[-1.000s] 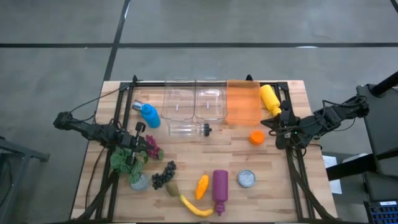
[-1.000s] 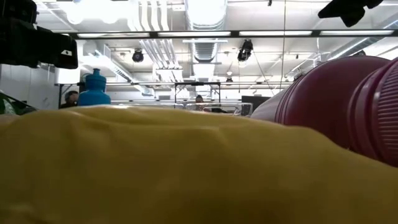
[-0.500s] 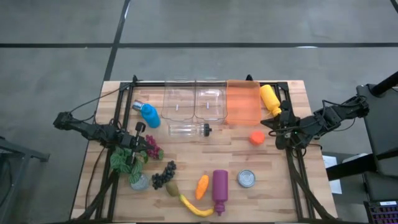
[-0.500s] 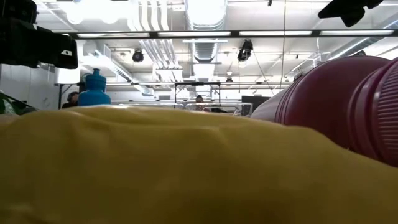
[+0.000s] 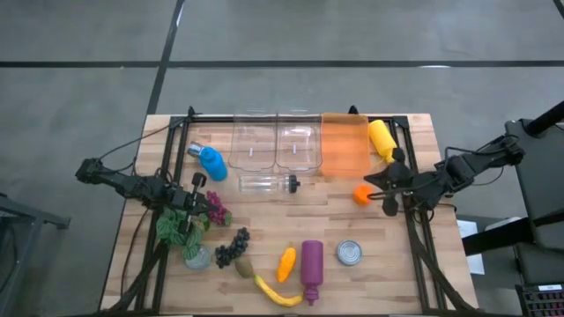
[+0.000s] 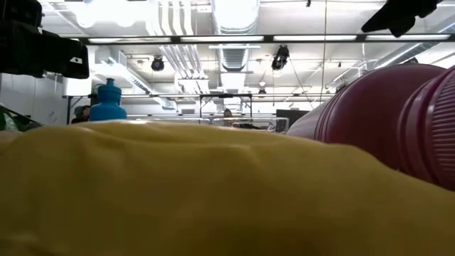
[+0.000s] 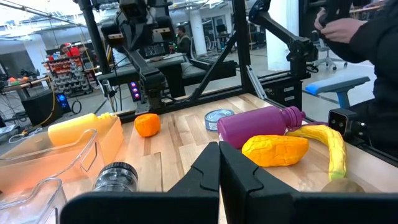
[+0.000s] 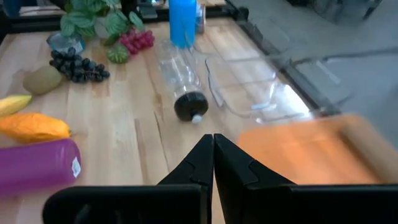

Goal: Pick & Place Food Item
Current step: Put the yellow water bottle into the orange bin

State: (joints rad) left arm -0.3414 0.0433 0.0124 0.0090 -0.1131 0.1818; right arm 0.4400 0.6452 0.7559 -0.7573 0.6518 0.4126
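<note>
Your right gripper [image 5: 374, 186] is clenched w/ nothing in it, at mid-right of the high view, tips just beside the small orange fruit [image 5: 361, 195], below the orange bin [image 5: 344, 145]. Your left gripper [image 5: 196, 202] is also clenched and empty, center-left by the red grapes [image 5: 216, 210]. Other food sits along the bottom center: orange mango [image 5: 286, 262], banana [image 5: 277, 294], kiwi [image 5: 244, 267].

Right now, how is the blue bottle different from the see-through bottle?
The blue bottle is solid bright blue with a blue cap; the see-through bottle is clear with a dark cap. The blue bottle stands upright near the table's left side; the see-through bottle lies straight across, in front of the clear bins. Both rest on the wooden table.
</note>
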